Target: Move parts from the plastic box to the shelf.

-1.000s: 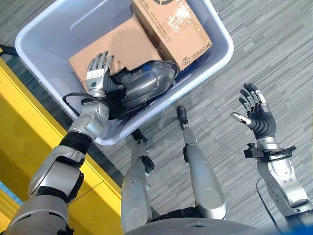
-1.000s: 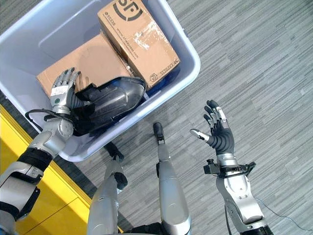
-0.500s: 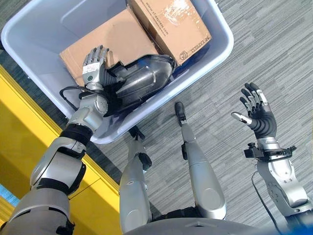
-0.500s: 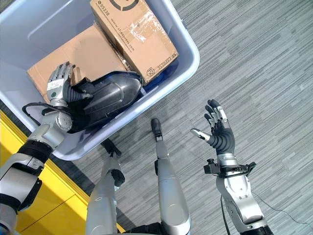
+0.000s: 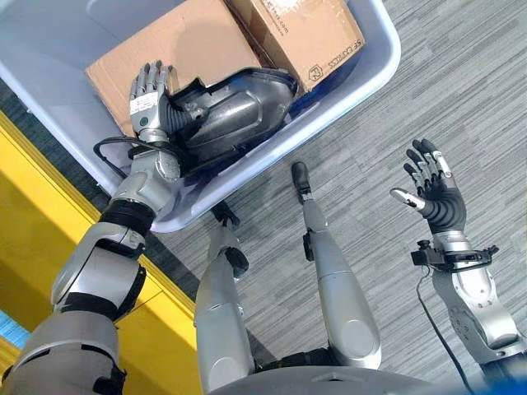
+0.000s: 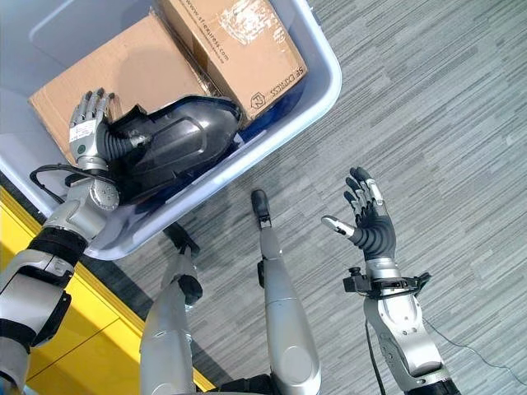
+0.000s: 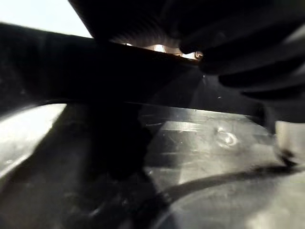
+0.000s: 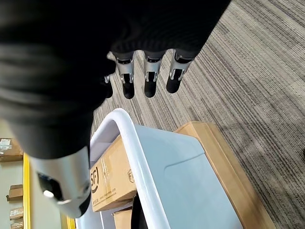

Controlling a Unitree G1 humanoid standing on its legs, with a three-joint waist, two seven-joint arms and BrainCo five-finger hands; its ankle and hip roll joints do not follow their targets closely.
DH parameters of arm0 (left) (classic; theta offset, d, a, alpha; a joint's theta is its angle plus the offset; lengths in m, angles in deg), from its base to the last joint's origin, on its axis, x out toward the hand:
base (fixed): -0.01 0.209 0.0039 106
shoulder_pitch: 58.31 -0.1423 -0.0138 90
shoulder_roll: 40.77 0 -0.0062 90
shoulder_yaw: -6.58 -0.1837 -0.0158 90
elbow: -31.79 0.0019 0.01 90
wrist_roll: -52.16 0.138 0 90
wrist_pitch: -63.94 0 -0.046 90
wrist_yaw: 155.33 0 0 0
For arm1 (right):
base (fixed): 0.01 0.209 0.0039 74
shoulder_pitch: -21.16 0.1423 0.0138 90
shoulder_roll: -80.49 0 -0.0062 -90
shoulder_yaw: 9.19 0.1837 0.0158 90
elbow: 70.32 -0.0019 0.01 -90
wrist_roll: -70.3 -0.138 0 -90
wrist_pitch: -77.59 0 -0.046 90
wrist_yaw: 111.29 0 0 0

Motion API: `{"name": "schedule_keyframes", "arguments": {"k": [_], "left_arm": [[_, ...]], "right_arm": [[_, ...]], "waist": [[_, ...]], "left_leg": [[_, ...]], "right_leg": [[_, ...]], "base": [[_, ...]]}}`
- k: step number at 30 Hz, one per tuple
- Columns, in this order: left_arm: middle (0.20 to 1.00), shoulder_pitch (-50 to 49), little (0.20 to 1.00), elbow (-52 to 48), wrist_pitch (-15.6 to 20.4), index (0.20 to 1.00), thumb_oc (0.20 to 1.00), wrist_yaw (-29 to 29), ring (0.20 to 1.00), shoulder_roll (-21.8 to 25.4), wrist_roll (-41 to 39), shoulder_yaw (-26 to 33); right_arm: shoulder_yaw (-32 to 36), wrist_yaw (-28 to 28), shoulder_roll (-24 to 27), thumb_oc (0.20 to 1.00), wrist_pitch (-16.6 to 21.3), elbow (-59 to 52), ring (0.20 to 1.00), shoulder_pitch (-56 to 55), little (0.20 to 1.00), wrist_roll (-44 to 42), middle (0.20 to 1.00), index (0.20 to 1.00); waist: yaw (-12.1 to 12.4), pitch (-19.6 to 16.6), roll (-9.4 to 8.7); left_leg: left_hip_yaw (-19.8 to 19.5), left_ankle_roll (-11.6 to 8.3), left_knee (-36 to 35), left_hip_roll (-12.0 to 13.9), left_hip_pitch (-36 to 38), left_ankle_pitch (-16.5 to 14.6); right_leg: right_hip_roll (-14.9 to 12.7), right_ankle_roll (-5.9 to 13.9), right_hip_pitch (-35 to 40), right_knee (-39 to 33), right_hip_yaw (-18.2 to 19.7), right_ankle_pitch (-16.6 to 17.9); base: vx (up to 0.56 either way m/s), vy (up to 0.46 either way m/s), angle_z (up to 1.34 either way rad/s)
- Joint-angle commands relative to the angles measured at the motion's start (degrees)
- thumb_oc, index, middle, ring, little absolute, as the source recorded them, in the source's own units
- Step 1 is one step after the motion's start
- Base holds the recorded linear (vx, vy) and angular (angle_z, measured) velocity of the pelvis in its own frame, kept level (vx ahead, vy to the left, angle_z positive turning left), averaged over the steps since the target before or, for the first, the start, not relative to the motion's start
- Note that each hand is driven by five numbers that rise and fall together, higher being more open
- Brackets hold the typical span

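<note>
A pale plastic box (image 5: 367, 71) stands on the carpet, its rim (image 8: 129, 143) also in the right wrist view. In it lie two cardboard boxes (image 5: 188, 48) (image 6: 235, 37) and a dark grey moulded part (image 5: 235, 111). My left hand (image 5: 148, 103) reaches into the box. Its fingers point straight up against the flat cardboard box, and its palm rests on the part's near end. The part's glossy surface (image 7: 190, 157) shows very close in the left wrist view. My right hand (image 6: 369, 222) hangs open over the carpet to the right, holding nothing.
A yellow shelf (image 5: 37, 247) runs along the left, close beside the plastic box. Grey striped carpet (image 5: 461, 74) spreads to the right of the box.
The camera has shifted, so the plastic box sits higher in view. My left hand stays against the dark part's end. The right hand has not moved.
</note>
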Motion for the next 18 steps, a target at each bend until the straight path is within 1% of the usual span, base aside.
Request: {"name": "schedule_keyframes", "arguments": {"k": [1,6,18], "left_arm": [[0.2,-3.08,0.2,5.76,-0.76,0.2,0.2,-3.21,0.2,-1.13,-1.46,-1.02],[0.2,-4.0,0.2,5.77,-0.39,0.2,0.2,-3.58,0.2,-2.13,-1.84,-1.03],[0.2,-5.21,0.2,4.5,0.05,0.2,0.2,-4.03,0.2,-2.87,-1.64,-1.04]], "right_arm": [[2.5,-0.45,0.58,1.0,3.51,-1.63,1.0,2.21,1.0,-0.73,1.0,1.0],[2.51,-0.51,0.83,1.0,3.77,-1.72,1.0,2.33,1.0,-0.98,1.0,1.0],[2.31,-0.81,0.81,1.0,3.73,-1.49,1.0,2.74,1.0,-1.04,1.0,1.0]], "waist": [[-1.01,1.23,-0.76],[-0.81,1.23,-0.52],[-0.39,1.23,-0.37]], "left_leg": [[-4.89,-0.53,8.95,-1.38,1.28,-11.84],[-5.23,-0.46,9.21,-1.43,1.3,-11.85],[-5.66,-0.33,9.65,-1.58,2.05,-12.12]], "right_leg": [[-0.66,2.73,-1.79,13.92,1.66,-11.47],[-0.69,2.6,-1.6,14.22,1.65,-11.61],[-0.61,2.42,-0.77,14.91,1.36,-12.01]], "base": [[0.0,0.0,0.0],[0.0,0.0,0.0],[0.0,0.0,0.0]]}}
